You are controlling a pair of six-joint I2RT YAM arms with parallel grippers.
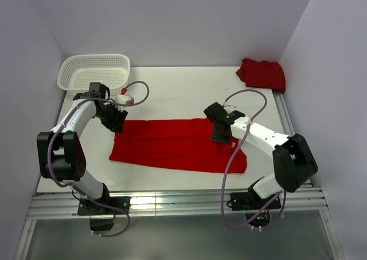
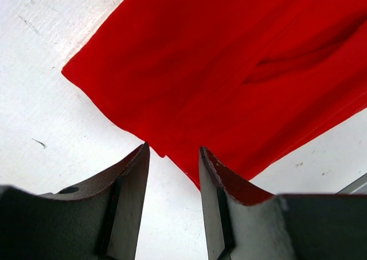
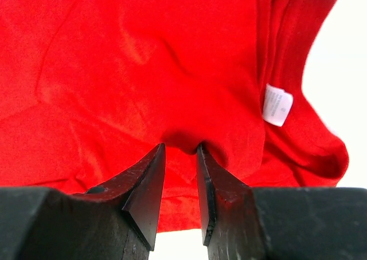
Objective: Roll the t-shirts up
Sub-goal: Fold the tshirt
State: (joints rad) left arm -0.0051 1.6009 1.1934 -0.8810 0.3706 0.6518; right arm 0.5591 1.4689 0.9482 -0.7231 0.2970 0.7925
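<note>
One red t-shirt (image 1: 172, 145) lies folded into a long band across the middle of the white table (image 1: 178, 94). My left gripper (image 1: 118, 124) hovers at the band's far left corner. In the left wrist view the gripper (image 2: 172, 152) is open with bare table between its jaws, and the shirt's edge (image 2: 229, 71) lies just past the tips. My right gripper (image 1: 220, 135) hovers just over the band's right part. In the right wrist view the gripper (image 3: 180, 148) has its jaws close together, with a puckered fold of the shirt (image 3: 143, 71) just at their tips. A second red t-shirt (image 1: 262, 74) lies crumpled at the far right corner.
A white mesh basket (image 1: 94, 71) stands at the far left corner, just behind my left arm. A white care label (image 3: 277, 104) shows on the shirt to the right of my right gripper. Metal rails (image 1: 172, 203) run along the near edge, and walls close in on three sides.
</note>
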